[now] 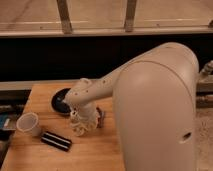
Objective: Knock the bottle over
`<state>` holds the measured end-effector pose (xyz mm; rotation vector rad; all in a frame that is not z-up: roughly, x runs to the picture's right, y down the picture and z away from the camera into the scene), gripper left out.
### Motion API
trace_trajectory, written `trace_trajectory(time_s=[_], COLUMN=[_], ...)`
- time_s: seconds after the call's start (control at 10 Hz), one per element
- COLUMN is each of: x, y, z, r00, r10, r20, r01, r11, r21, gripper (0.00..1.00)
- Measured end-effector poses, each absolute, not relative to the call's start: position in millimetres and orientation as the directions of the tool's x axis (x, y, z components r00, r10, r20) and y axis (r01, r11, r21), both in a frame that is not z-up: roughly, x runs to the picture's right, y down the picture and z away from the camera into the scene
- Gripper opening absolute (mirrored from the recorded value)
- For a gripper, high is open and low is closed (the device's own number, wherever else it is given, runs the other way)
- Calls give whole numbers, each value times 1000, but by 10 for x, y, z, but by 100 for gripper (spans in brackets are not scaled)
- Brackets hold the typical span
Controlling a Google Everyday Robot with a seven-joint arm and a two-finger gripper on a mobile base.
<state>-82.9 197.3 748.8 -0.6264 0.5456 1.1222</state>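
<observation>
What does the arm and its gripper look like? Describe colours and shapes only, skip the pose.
The arm is smooth, cream-white and bulbous, with thick rounded shells narrowing to a rounded wrist joint that has small dark dots along it. The gripper, low over the wooden table, is the same pale cream. No cables or markings show.

Wooden table — white mug, black bar, dark dish, claw above.

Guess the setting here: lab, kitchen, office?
Probably an office kitchenette or test space, hard to say. A wooden table stands by a windowed wall, holding a white mug and dark dish. The gripper is at the bottle.
</observation>
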Motion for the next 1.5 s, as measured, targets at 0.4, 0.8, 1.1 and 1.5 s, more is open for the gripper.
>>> trace_trajectory(time_s=[0.4, 0.8, 1.1, 1.5], x=[-1394, -1820, -1586, -783], y=[1714, 1354, 1004, 784], z=[7570, 7638, 7661, 7565], r00=[411, 420, 276, 81], r10=[661, 733, 822, 886], r20=[-628, -536, -498, -456], r01=[-911, -905, -958, -996], r11=[331, 296, 194, 54], r21=[-247, -304, -211, -72], gripper=[0, 0, 0, 4])
